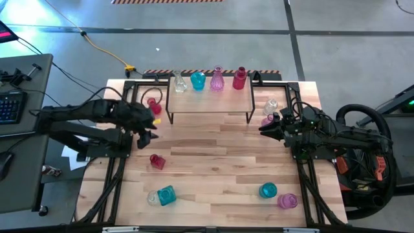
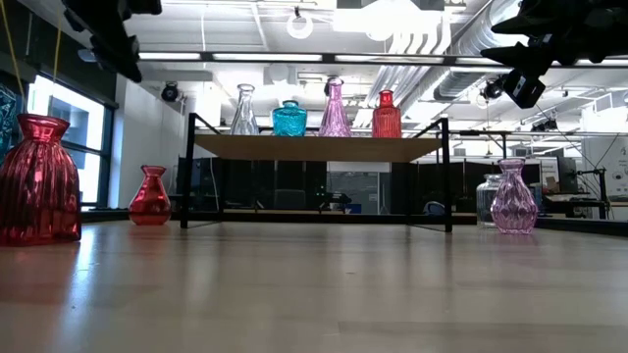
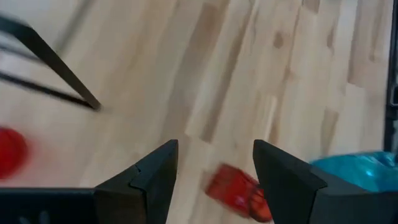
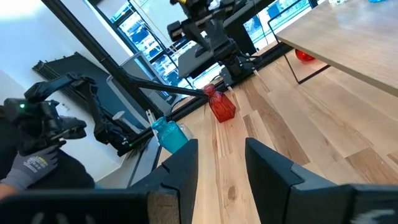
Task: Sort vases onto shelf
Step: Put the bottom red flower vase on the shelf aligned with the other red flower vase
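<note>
The shelf (image 1: 210, 98) stands at the table's far middle. On its top stand a clear vase (image 1: 178, 82), a teal vase (image 1: 197, 80), a pink-purple vase (image 1: 217, 79) and a red vase (image 1: 240, 78). My left gripper (image 1: 147, 133) hangs open and empty above the table, left of the shelf, tipped downward. A red vase (image 3: 236, 190) stands on its base on the table, below and nearer than this gripper. My right gripper (image 4: 221, 155) waits level at the shelf's right end, open and empty.
More vases stand on the table. A red one (image 1: 153, 103) is left of the shelf. A clear one (image 1: 271, 105) and a pink one (image 1: 267, 120) are right of it. Teal (image 1: 166, 195) and clear (image 1: 152, 198) ones are near left; teal (image 1: 268, 190) and pink (image 1: 288, 201) ones are near right.
</note>
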`<state>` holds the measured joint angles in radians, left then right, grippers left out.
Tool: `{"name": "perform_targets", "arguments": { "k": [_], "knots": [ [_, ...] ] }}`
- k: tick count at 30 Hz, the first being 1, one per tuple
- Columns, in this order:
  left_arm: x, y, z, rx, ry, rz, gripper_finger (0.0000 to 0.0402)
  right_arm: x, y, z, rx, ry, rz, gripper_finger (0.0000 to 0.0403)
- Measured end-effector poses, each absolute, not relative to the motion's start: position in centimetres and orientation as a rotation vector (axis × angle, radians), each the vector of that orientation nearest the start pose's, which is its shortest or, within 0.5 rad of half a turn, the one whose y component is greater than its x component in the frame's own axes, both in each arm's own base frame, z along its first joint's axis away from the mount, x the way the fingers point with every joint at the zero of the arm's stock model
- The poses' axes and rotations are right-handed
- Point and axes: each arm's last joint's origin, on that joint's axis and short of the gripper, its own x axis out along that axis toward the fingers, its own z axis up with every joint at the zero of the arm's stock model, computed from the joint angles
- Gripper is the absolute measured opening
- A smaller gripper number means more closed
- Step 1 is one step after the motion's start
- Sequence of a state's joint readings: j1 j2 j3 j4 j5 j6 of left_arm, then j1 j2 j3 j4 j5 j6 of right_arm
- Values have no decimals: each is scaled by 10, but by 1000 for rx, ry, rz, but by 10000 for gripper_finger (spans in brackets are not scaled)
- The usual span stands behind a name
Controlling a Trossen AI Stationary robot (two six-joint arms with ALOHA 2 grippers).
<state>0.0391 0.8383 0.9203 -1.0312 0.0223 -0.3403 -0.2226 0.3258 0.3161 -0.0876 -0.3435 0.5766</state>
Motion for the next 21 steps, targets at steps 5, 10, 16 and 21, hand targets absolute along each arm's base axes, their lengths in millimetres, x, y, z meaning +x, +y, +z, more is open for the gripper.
{"name": "perform_targets", "arguments": {
  "k": [5, 10, 16, 21],
  "knots": [
    [148, -8, 295, -438, 997, 182, 200, 109, -15, 236, 603, 126, 90, 114],
    [157, -21, 285, -533, 1096, 228, 200, 109, -15, 236, 603, 126, 91, 114],
    [167, -38, 271, -596, 1206, 288, 200, 109, -15, 236, 603, 126, 91, 114],
    [172, -50, 261, -577, 1273, 347, 200, 109, -15, 236, 603, 126, 90, 114]
  ]
}}
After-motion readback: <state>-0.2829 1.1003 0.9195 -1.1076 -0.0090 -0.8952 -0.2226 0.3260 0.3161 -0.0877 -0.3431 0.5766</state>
